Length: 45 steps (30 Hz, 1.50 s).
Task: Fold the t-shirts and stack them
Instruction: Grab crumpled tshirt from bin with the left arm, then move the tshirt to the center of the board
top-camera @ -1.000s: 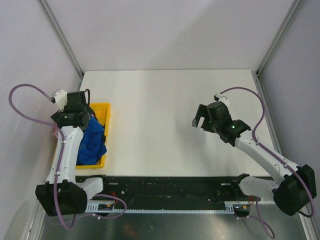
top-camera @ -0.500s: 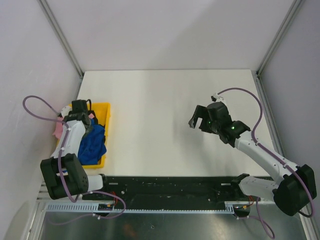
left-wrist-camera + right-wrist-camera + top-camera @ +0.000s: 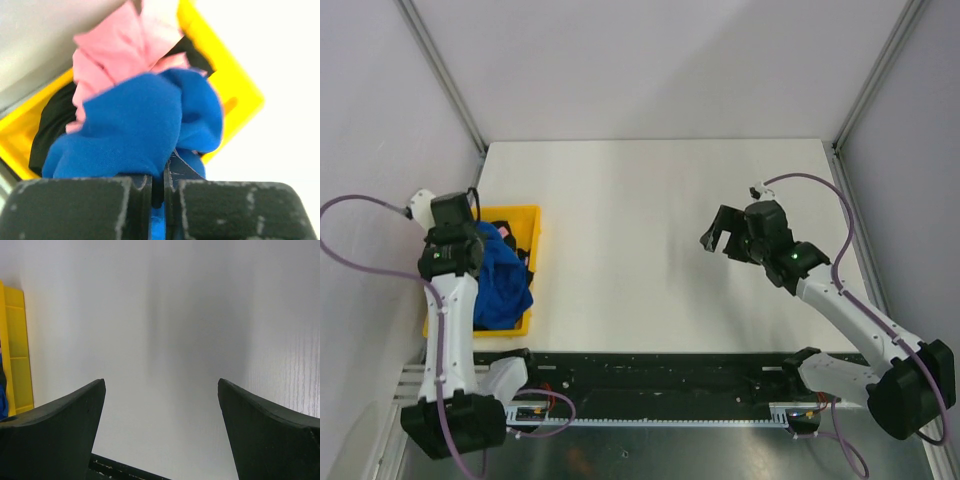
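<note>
While in left claw (image 3: 157, 189), blue t-shirt (image 3: 131, 125).

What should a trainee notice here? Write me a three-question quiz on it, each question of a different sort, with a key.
1. True or false: the right pincer is gripping a t-shirt.
2. Which garment is the left pincer shut on? A: the pink one. B: the black one. C: the blue t-shirt.
3. Fill in: the bin that the clothes sit in is coloured ____.
Key: 1 false; 2 C; 3 yellow.
</note>
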Each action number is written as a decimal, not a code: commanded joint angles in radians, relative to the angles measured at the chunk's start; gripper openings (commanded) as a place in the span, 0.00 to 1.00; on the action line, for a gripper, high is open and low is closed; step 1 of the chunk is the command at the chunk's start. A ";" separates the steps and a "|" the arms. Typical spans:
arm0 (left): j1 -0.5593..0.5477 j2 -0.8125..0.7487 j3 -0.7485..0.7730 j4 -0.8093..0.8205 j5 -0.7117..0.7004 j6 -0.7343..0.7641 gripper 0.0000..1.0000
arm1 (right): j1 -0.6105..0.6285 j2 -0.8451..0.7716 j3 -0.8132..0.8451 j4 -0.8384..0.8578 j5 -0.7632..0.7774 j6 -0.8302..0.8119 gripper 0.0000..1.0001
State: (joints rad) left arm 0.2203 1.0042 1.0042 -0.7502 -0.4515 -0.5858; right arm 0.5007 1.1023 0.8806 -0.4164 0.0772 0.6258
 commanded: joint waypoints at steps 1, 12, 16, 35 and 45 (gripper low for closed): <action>-0.040 -0.089 0.151 0.029 0.040 0.059 0.00 | -0.016 -0.019 -0.002 0.038 -0.032 -0.022 0.99; -0.408 -0.031 0.507 0.026 -0.004 0.091 0.00 | -0.053 -0.027 0.022 0.026 -0.019 -0.032 0.99; -0.598 0.061 0.644 0.031 -0.041 0.128 0.00 | -0.083 -0.046 0.043 0.005 -0.003 -0.039 0.99; -1.007 0.692 0.694 0.154 0.348 0.176 0.87 | -0.170 -0.102 0.056 -0.163 0.097 -0.036 0.99; -0.881 0.477 0.426 0.157 0.306 0.149 0.99 | 0.101 0.018 0.045 -0.148 0.232 -0.001 0.98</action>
State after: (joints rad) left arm -0.7372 1.6554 1.5284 -0.6197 -0.1390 -0.4213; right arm 0.5041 1.0691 0.8982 -0.5880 0.2325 0.6029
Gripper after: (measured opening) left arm 0.993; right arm 0.989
